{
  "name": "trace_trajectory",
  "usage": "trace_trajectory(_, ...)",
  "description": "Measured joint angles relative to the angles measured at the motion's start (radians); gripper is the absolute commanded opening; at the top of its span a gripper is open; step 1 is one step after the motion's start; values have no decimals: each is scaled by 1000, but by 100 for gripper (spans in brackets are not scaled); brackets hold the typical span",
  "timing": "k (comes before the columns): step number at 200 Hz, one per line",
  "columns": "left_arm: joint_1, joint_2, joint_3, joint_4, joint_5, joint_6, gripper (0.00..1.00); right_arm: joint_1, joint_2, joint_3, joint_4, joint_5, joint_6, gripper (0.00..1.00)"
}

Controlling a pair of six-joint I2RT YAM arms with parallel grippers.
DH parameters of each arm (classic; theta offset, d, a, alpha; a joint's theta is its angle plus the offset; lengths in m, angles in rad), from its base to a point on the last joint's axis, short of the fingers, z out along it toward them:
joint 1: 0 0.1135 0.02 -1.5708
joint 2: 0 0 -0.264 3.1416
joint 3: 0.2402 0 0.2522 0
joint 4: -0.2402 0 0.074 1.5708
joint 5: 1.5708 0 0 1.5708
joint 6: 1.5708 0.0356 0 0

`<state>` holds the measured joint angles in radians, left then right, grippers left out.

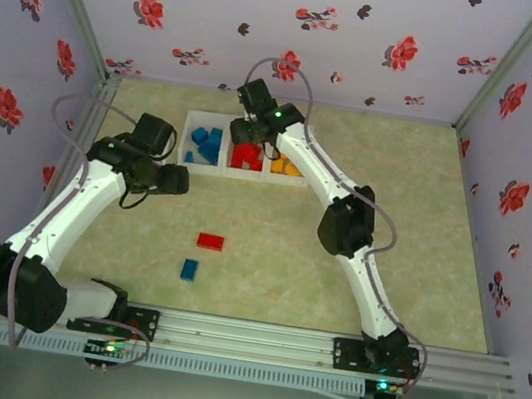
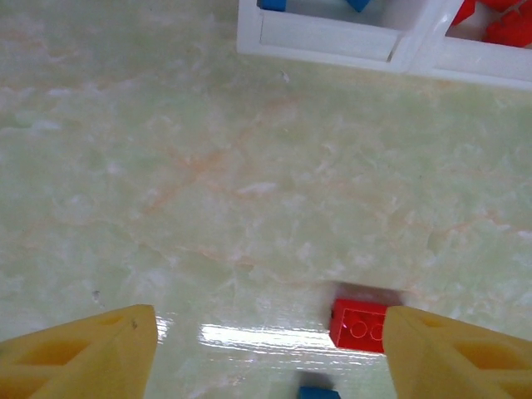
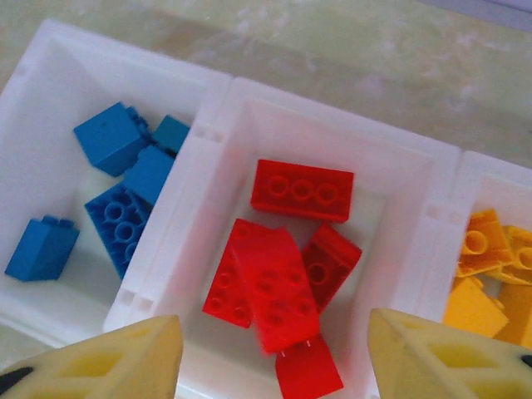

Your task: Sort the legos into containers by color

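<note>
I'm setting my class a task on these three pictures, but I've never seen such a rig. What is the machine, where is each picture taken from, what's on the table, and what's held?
Two robot arms are bolted at a table's near edge, each ending in a two-finger gripper. One picture looks down from above and behind them. The other two come from wrist cameras, so the yellow wedges are each gripper's own fingers. Three joined white containers hold blue, red and yellow-orange legos, sorted by colour. The right gripper hangs open over the red bin. The left gripper is open and empty above the table, where a red brick and a blue brick lie loose.
</note>
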<state>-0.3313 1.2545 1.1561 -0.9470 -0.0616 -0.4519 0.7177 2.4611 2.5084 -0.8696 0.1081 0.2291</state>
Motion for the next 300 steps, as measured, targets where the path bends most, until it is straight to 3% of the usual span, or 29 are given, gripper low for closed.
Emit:
trace_trajectory(32, -43, -5, -42, 16, 12, -35, 79, -8, -51, -76, 1, 2, 8, 65)
trace_trajectory(87, -148, 6, -147, 89, 29, -123, 79, -2, -364, -490, 76, 0, 61, 71)
trace_trajectory(122, -230, 46, -210, 141, 40, -193, 80, 5, -500, -645, 150, -14, 88, 72)
trace_trajectory(186, -338, 172, -230, 227, 45, -278, 81, 20, -518, -762, 197, -26, 98, 76)
trace_trajectory(300, -376, 332, -211, 263, 63, -283, 81, 29, -530, -789, 216, -30, 113, 82)
